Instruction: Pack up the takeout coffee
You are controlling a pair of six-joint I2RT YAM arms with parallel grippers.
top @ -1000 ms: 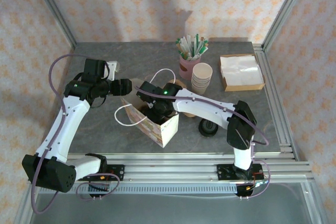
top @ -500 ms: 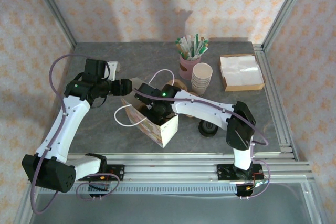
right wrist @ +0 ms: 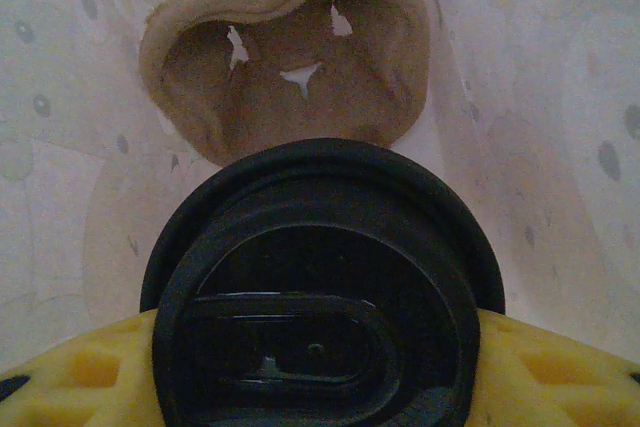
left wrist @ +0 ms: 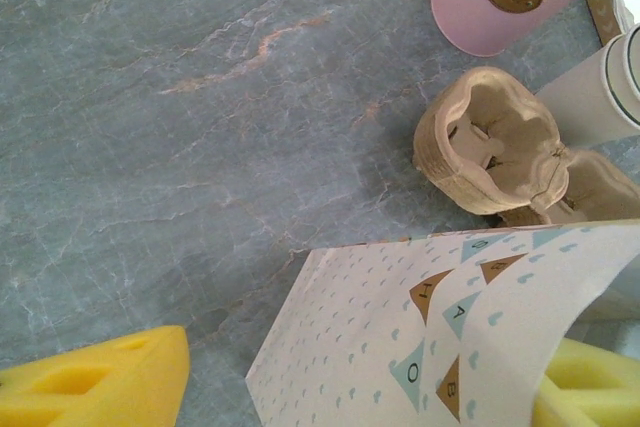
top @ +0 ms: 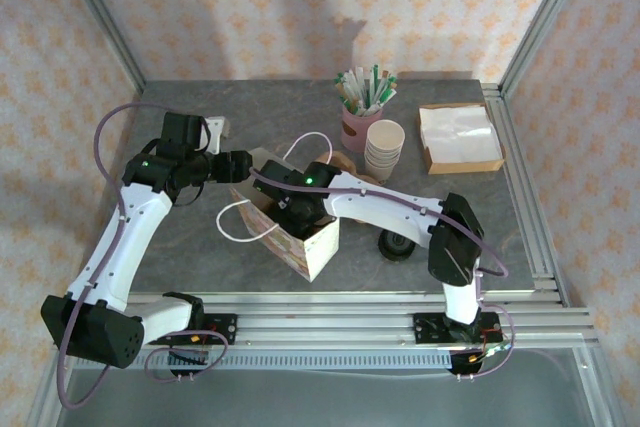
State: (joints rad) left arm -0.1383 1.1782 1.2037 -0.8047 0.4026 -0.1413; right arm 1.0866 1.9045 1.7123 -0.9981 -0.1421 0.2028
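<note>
Gripping the black-dome-lidded takeout coffee cup (right wrist: 320, 247) inside a patterned paper bag (top: 318, 247) is our right gripper (right wrist: 320, 379); left gripper (left wrist: 345, 387) gapes. We judge it light, crushable: grasp by the lid's sides.

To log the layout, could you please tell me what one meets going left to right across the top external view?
Patterned paper bag, pink cup of stirrers, stack of cream paper cups, cardboard tray of napkins.

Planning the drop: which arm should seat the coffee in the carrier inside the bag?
Right. The right gripper clamps the coffee inside the bag, with the carrier and its empty socket just beyond it. The left gripper sits open at the bag's wall, carrying nothing.
</note>
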